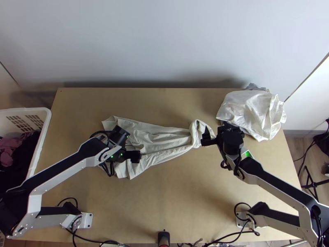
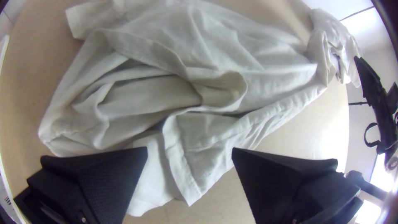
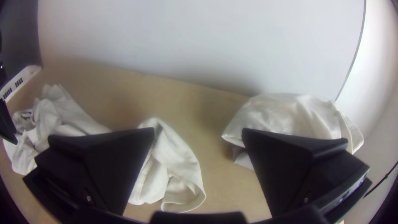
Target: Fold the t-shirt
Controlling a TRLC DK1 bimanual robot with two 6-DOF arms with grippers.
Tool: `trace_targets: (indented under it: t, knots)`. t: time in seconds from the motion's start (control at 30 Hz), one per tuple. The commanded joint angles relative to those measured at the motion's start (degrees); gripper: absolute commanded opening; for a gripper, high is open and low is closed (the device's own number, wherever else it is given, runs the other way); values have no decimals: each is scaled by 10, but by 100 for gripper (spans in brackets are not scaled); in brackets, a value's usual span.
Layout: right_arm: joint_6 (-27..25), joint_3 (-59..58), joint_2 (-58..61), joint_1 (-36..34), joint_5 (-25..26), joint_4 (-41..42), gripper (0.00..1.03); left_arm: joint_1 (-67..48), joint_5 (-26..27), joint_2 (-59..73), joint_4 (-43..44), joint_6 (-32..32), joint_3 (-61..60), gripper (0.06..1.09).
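A plain pale wall [image 1: 164, 45] stands behind the far edge of the light wooden table [image 1: 185, 206]. Against the table's left edge is a white basket [image 1: 31, 110] holding pink cloth [image 1: 7, 147] and dark cloth. Farther right, the left gripper [image 1: 130, 144] hangs over the broad end of the t-shirt, its fingers wide apart with nothing between them. The off-white t-shirt [image 1: 164, 142] lies left of centre and across the middle of the table, nearer the far edge than the near one; its left part is loosely spread, rumpled with overlapping folds, and it narrows rightward to a bunched, turned-over end. A small black device [image 1: 163, 238] sits at the middle of the near edge. Just beside the bunched end is the right gripper [image 1: 215, 126], also opened wide and gripping nothing. Beyond it, at the far right corner, a crumpled pile of whitish cloth [image 1: 249, 111] hangs past the right edge, a greyish piece [image 1: 256, 87] showing behind it. A black stand [image 1: 313, 183] is on the floor beyond the right edge.
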Motion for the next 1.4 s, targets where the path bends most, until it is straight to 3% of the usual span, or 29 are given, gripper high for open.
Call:
trace_targets:
  t: [0.0,0.27,0.63,1.37]
  knots:
    - [0,3,8,7,12,0,98,-2,17,27,4,1,-5,104]
    - [-2,3,46,4,15,22,98,-4,29,38,19,2,-16,104]
    - [1,37,181,-55,17,74,98,-10,31,51,25,4,-11,104]
    - [-50,7,142,-34,16,18,98,-3,31,71,26,16,-7,104]
